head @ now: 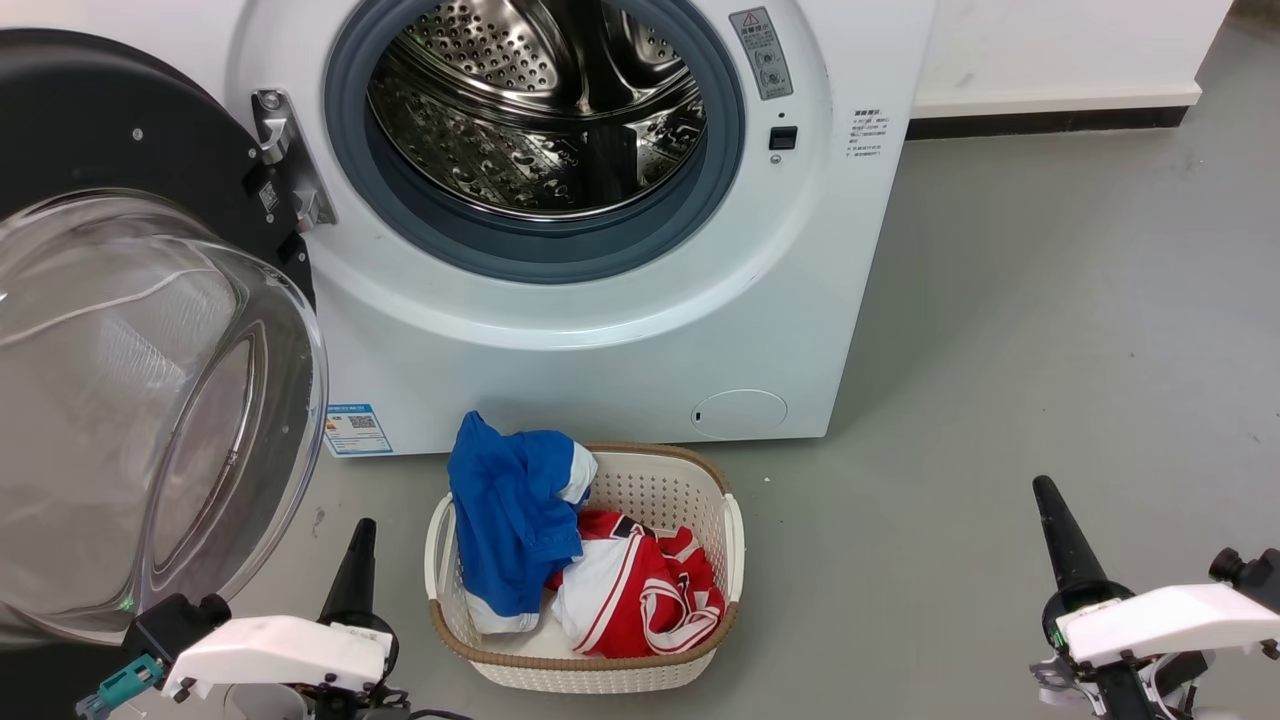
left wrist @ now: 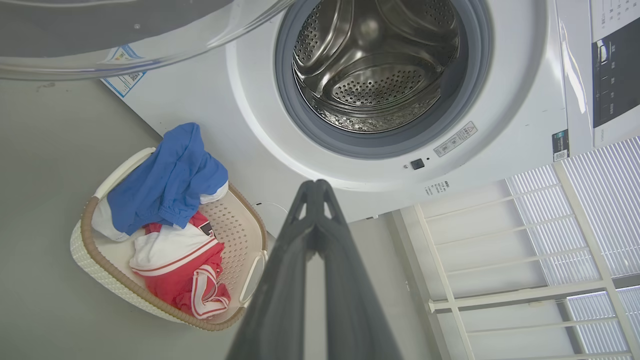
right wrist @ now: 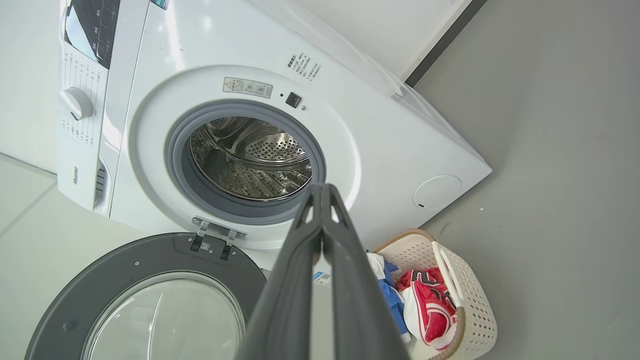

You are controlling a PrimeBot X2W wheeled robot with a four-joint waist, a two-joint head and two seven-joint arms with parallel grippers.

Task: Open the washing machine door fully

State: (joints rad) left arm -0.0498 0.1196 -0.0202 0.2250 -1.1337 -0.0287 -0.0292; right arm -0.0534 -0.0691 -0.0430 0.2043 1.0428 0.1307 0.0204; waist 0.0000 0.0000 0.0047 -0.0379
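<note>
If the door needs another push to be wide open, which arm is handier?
Probably the left. The washing machine door hangs on the robot's left, and the left gripper sits just beside it. The right gripper is on the far side of the laundry basket, well away.

Laundry basket (head: 582, 682) w/ blue shirt (head: 510, 520), red shirt (head: 655, 592), grey floor (head: 1050, 330)

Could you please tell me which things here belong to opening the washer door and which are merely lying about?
Job: washing machine door, hinge, left gripper, right gripper.
Lying about: laundry basket, blue garment, red and white garment.
</note>
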